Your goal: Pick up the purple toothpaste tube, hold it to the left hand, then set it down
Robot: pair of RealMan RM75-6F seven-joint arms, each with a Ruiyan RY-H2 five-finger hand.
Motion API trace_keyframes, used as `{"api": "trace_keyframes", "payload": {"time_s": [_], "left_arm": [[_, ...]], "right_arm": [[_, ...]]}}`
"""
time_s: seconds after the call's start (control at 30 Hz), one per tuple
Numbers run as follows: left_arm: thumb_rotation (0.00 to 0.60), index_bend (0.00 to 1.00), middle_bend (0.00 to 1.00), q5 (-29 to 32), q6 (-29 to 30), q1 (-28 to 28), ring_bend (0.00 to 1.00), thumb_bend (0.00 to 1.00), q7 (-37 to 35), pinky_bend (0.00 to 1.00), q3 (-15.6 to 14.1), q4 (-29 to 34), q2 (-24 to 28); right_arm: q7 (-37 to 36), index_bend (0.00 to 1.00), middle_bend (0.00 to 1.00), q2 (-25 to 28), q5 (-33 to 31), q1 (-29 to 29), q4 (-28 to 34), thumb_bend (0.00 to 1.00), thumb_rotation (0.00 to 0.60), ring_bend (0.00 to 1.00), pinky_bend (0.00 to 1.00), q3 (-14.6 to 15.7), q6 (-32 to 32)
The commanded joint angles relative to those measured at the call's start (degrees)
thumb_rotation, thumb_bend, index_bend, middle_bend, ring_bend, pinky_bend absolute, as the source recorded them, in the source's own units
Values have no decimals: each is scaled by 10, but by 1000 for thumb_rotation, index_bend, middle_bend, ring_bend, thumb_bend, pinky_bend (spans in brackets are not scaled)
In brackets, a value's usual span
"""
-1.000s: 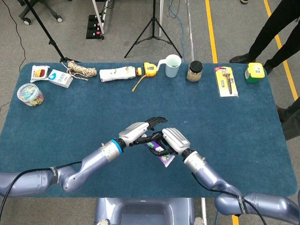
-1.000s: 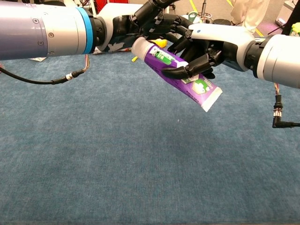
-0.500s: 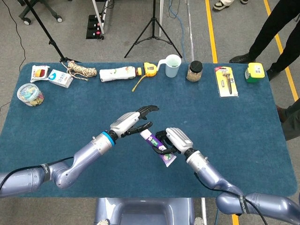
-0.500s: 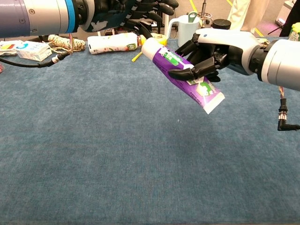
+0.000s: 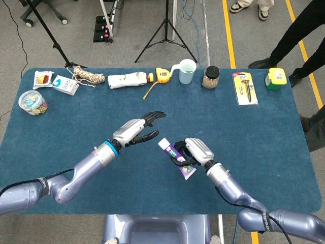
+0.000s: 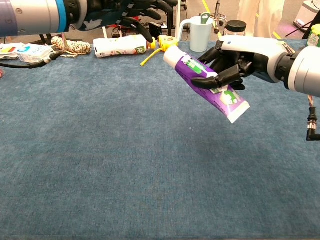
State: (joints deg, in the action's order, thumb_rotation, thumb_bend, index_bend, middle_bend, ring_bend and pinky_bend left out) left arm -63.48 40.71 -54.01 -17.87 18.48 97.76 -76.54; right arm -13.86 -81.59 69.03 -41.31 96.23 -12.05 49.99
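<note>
The purple toothpaste tube (image 5: 176, 158) (image 6: 205, 82) hangs above the blue table, white cap toward the left, flat crimped end lower right. My right hand (image 5: 194, 151) (image 6: 240, 57) grips it around the middle, fingers wrapped over its top. My left hand (image 5: 136, 130) (image 6: 117, 11) is open and empty, fingers apart, up and to the left of the cap with a clear gap between them.
Along the far edge of the table (image 5: 264, 142) lie a rope bundle (image 5: 88, 76), a white bottle (image 5: 127, 80), a yellow tape measure (image 5: 161, 75), a pale jug (image 5: 186, 71), a jar (image 5: 210, 77), a razor pack (image 5: 245, 88) and a green-yellow box (image 5: 275, 78). A clip tub (image 5: 32, 102) stands far left.
My left hand has let go of the tube's cap end and drawn back to the left. My right hand has carried the tube slightly right and lower.
</note>
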Motion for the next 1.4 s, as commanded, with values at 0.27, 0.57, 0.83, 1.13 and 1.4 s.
{"api": "trace_keyframes", "payload": {"time_s": [0.27, 0.57, 0.83, 1.13, 1.4], "left_arm": [[0, 59, 62, -40, 55, 46, 5, 139, 31, 218, -27, 27, 53], [0, 59, 62, -70, 93, 85, 5, 139, 50, 218, -51, 49, 97], [0, 59, 62, -92, 117, 115, 4, 139, 60, 218, -73, 55, 125], [0, 59, 62, -102, 125, 131, 1, 139, 53, 218, -82, 46, 138], [0, 59, 62, -111, 129, 138, 0, 139, 46, 218, -84, 41, 141]], "right_arm": [[22, 710, 744, 13, -16, 4, -45, 551, 475, 818, 717, 20, -24], [35, 612, 637, -6, -21, 4, -95, 551, 460, 701, 560, 39, -47], [37, 379, 447, -34, -19, 5, -147, 555, 459, 505, 403, 49, -62], [44, 109, 232, -35, -5, 9, -161, 556, 428, 277, 246, 53, -59], [64, 0, 147, -29, -13, 10, -155, 523, 342, 207, 187, 51, -60]]}}
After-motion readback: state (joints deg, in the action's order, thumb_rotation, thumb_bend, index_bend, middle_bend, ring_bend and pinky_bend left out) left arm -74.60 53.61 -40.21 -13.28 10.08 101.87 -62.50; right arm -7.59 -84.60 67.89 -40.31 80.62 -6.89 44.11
